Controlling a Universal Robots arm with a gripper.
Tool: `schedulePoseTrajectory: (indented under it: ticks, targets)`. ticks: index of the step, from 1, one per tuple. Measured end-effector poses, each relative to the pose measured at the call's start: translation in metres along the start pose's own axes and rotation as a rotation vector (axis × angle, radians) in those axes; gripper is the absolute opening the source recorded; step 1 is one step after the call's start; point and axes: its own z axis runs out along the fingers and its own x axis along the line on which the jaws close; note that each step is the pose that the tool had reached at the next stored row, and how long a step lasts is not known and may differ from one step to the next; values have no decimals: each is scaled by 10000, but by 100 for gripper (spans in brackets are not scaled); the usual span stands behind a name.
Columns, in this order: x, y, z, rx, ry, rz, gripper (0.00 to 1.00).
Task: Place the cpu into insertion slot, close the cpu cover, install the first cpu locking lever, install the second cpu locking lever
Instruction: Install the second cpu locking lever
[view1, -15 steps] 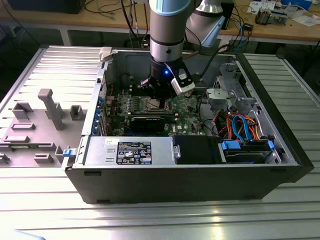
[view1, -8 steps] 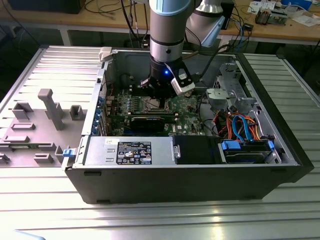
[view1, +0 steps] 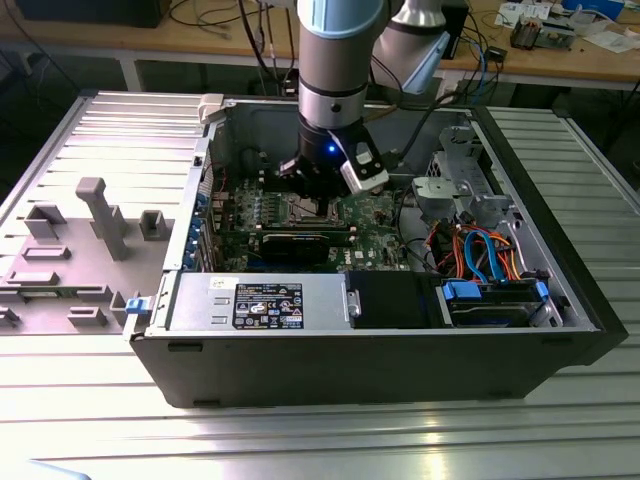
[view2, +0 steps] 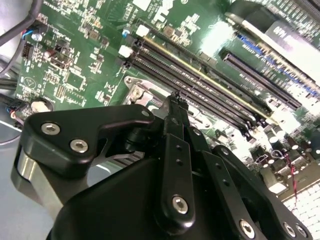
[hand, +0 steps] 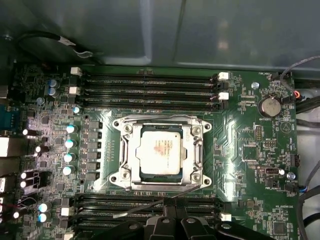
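The cpu (hand: 159, 150), a square chip with a pale metal top, lies flat in the insertion slot (hand: 198, 161) on the green board. The cpu cover (hand: 161, 125), a silver frame, lies down around it. A thin wire locking lever (hand: 140, 209) slants across the memory slots beside the socket, standing off its edge. In the first wrist view my black gripper (hand: 170, 204) has its tips right at this lever. In the second wrist view my gripper (view2: 175, 99) has its fingers pressed together above a corner of the socket (view2: 142, 92). In the exterior view the gripper (view1: 315, 195) hangs over the socket (view1: 312, 212).
The board sits inside an open computer case (view1: 180, 300) on a metal table. Long memory slots (hand: 150, 90) flank the socket on both sides. A power supply (view1: 260, 300), drive bay (view1: 495, 300) and coloured cables (view1: 480, 250) fill the case's near and right parts. Grey fixtures (view1: 100, 215) stand on the exterior view's left.
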Motion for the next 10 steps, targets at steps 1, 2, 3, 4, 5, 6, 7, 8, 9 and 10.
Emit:
schedulePoseTrajectory:
  ticks: [1,2,3,4,5,6,7,8,9,10]
  targets:
    - [5,-4,2,-11,26,4,11]
    - [12,-6,5,-18,48,7,11]
    - [33,-7,8,-25,78,9,11]
    - [43,-8,9,-26,102,10,11]
    - [53,-10,11,-24,164,13,11]
    - [59,-11,13,-26,203,16,11]
    - [72,-12,15,-27,244,22,11]
    - [84,-12,17,-32,263,23,11]
    - [98,-14,18,-36,280,24,11]
    - [116,-15,18,-40,294,26,11]
